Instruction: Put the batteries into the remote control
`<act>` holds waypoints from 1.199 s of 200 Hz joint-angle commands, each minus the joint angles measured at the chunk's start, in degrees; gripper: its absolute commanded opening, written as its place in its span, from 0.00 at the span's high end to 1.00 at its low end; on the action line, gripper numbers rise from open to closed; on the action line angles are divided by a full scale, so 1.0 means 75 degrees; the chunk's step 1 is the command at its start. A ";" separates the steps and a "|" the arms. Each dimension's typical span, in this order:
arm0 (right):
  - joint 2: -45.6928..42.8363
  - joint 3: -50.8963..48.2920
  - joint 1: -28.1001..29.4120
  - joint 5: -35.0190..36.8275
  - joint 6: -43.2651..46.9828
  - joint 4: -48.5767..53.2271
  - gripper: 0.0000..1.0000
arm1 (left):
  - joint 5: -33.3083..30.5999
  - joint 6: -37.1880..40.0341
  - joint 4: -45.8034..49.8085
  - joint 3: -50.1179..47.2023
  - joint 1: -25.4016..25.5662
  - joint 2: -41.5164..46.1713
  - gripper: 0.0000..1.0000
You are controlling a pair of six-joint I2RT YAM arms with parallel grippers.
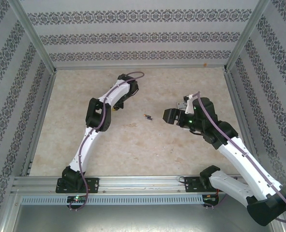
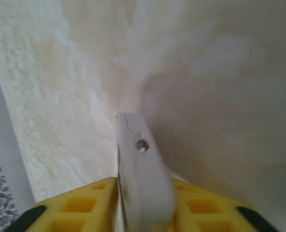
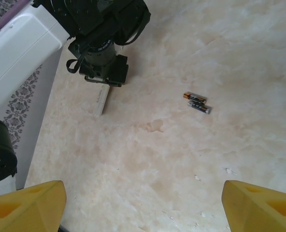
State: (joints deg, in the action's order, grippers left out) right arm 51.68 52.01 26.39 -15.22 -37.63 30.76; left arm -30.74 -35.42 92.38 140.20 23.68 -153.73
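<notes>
Yellow fingers [image 2: 75, 208] of the left gripper [image 2: 143, 186] pinch the remote control [image 2: 138, 154] by its thin edge, far back on the table [image 1: 133, 150]. Both batteries [image 3: 197, 102] lie loose nearby, not in yet. Right gripper [image 3: 143, 189] is spread wide and holds nothing, so loading has not begun.

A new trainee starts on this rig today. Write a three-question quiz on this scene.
1. True or false: the right end effector is open, with nothing between its fingers.
2. How many batteries lie on the table? A: one. B: two. C: four.
3. What is the left end effector holding?

Key: 1 true. 2 B. 3 the slim white remote control, pointing down at the table.
</notes>
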 commanded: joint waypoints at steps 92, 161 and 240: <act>0.2192 0.1324 -0.2038 0.1180 0.2465 0.2509 0.09 | 0.3856 0.0616 -0.1271 -0.0005 0.0166 0.3087 0.26; 0.5742 0.2705 -0.2464 0.1987 0.3785 0.2612 0.05 | 0.7124 0.0716 -0.5528 -0.3990 0.0163 0.6956 0.13; 0.8021 0.3218 -0.2464 0.1662 0.4064 0.2508 0.24 | 0.7892 -0.1409 -0.8876 -0.8251 0.0004 0.9657 0.08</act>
State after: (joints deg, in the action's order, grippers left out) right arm 110.59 75.35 8.34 -3.73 -8.71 48.64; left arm 25.65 -40.64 35.31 80.44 24.27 -85.21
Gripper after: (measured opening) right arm 0.814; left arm 0.913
